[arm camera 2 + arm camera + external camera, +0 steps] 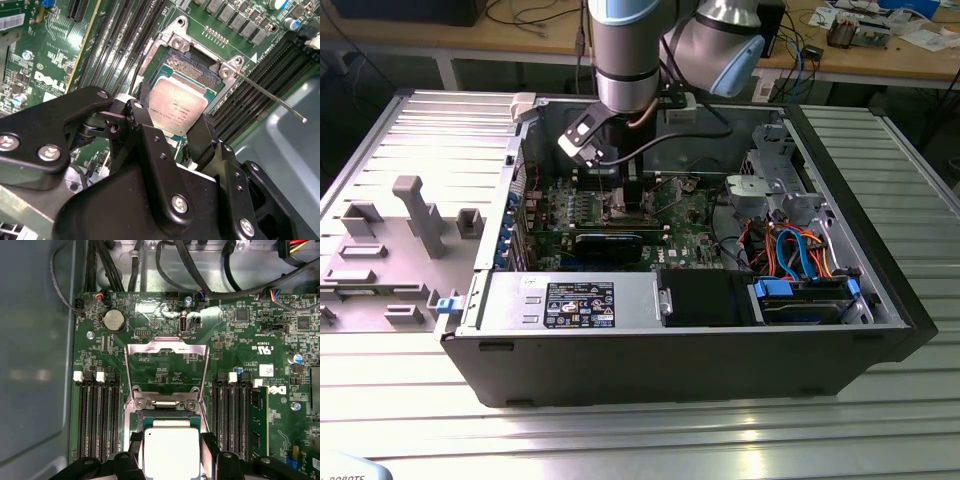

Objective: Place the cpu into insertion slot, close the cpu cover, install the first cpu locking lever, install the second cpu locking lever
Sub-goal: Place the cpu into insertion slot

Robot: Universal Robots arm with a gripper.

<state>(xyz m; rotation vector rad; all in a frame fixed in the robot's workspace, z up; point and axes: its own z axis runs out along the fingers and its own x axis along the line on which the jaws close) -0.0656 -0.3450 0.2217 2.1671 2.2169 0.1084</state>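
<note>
Clamping the cpu point(177, 102) between its two fingers, the gripper point(170, 122) holds it over the insertion slot point(192, 62) on the green motherboard point(50, 55). The cpu cover point(167, 345) stands swung open, and a thin locking lever point(270, 95) sticks out sideways.

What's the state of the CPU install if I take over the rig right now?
The gripper is shut on the cpu, fingers on two opposite edges.
The cpu sits over the insertion slot and covers part of it. One end of the contact field is bare, so it does not look seated.
The cpu cover is flipped open, standing up from its hinge.
One locking lever sticks out free, unlatched.
Done: cpu brought to the slot.
Left: seat the cpu, close the cover, install both levers.
</note>
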